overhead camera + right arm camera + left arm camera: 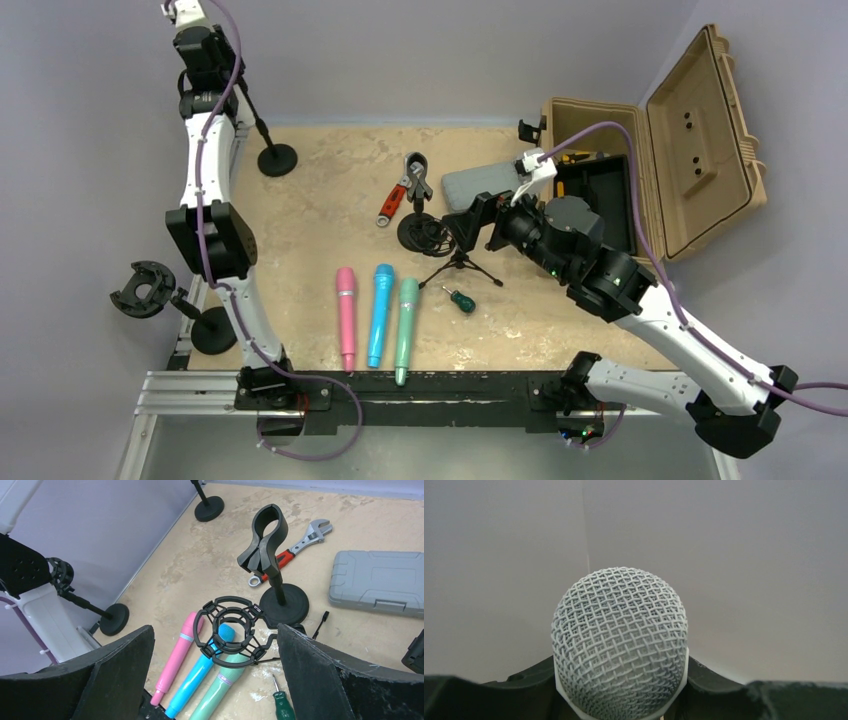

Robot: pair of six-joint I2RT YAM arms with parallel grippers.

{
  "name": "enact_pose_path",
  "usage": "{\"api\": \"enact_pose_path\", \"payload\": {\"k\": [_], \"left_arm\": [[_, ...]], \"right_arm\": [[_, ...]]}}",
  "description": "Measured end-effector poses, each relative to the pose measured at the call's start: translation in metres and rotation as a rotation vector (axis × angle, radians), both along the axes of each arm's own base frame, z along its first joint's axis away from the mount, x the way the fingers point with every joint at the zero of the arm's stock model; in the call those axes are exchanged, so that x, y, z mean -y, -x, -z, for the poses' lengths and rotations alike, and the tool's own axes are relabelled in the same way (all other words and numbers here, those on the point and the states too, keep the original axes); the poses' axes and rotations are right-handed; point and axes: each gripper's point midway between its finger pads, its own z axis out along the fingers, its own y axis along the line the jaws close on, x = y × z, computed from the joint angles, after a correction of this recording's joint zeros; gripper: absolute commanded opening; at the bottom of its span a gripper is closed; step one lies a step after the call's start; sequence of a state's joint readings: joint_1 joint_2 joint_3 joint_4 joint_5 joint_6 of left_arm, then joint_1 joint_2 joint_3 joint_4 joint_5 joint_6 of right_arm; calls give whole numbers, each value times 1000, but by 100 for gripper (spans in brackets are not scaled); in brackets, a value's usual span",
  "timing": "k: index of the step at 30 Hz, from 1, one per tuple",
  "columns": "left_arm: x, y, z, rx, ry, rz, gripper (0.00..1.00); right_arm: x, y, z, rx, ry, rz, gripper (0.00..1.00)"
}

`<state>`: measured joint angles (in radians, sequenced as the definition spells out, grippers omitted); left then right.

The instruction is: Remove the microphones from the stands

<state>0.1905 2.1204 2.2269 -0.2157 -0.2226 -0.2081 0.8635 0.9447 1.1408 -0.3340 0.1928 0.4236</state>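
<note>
My left pincer (622,700) is clamped on the microphone (620,645), whose long axis runs straight out between the jaws, at the top of the far-left stand (277,158); my right pincer (215,645), spread apart, hangs well apart from it.

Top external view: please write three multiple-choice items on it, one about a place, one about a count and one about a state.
1. Where does the green screwdriver lie? A) on the wrench B) right of the three microphones C) on the grey box
2. How many microphones lie flat side by side? A) two B) three C) five
3. The tan case is: A) open B) shut C) upside down
Answers: 1 B, it lies by the tripod's feet; 2 B, pink, blue, green; 3 A, its lid stands up.
</note>
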Motion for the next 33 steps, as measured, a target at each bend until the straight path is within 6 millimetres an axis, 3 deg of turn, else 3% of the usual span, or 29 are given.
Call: {"api": "enact_pose_path", "payload": {"k": [5, 8, 15, 19, 22, 27, 33], "left_arm": [[6, 9, 0, -36, -17, 33, 0], [21, 38, 4, -83, -13, 92, 0], [78, 160, -22, -81, -52, 302, 0], [109, 222, -48, -18, -122, 424, 0], [125, 259, -55, 4, -155, 480, 0], [149, 303, -43, 16, -154, 574, 0], [185, 349, -5, 18, -164, 700, 0]], "right_arm": [[0, 1, -5, 2, -12, 0, 91], [-1, 0, -7, 8, -13, 0, 91], [-20, -11, -11, 57, -9, -39, 91], [-40, -19, -16, 97, 12, -100, 91], [-57, -25, -26, 136, 27, -146, 91], [-84, -28, -44, 210, 48, -243, 91], [-125, -4, -77, 345, 60, -421, 91]]}}
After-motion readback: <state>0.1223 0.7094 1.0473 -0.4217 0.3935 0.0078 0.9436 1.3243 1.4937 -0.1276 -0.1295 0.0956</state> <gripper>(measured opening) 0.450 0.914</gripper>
